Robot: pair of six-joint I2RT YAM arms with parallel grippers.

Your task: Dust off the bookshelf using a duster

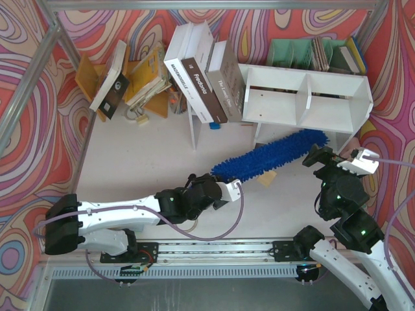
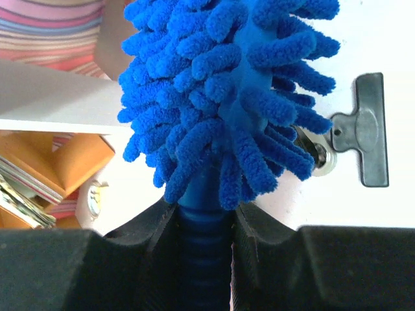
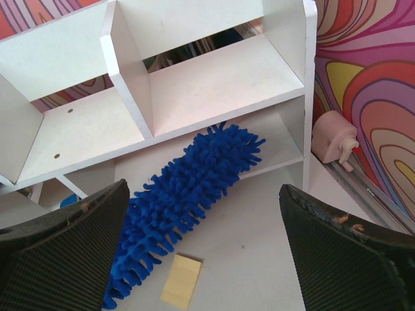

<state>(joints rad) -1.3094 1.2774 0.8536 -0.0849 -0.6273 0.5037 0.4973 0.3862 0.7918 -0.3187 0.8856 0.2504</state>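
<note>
The left gripper (image 2: 204, 223) is clenched on the slim ribbed handle of the duster (image 2: 227, 97). In the left wrist view its black pads press the handle from both sides, just below where the shaggy strands begin. In the top view the duster runs from the centre of the frame up and to the right. Its far end reaches the bookshelf (image 1: 279, 103) at the upper right.

In the right wrist view the tip lies in the mouth of the lower tier, under the board that carries the two upper compartments. I cannot tell whether the strands press on the board.

The right gripper (image 3: 204, 246) hangs in front of the shelf with its jaws spread wide, grasping nothing.

I judge the step in hand to be wiping the lower tier. The next move would be a sideways sweep along that board. After that comes a lift to the upper compartments, one on each side of the central divider, with the handle held firm and the light shelf not shoved back.

The duster is bright blue, long and thick with soft noodle-like strands that should flatten and drag easily. A small tan card (image 3: 181, 280) lies on the table beside it, in the lower middle of the right wrist view.
</note>
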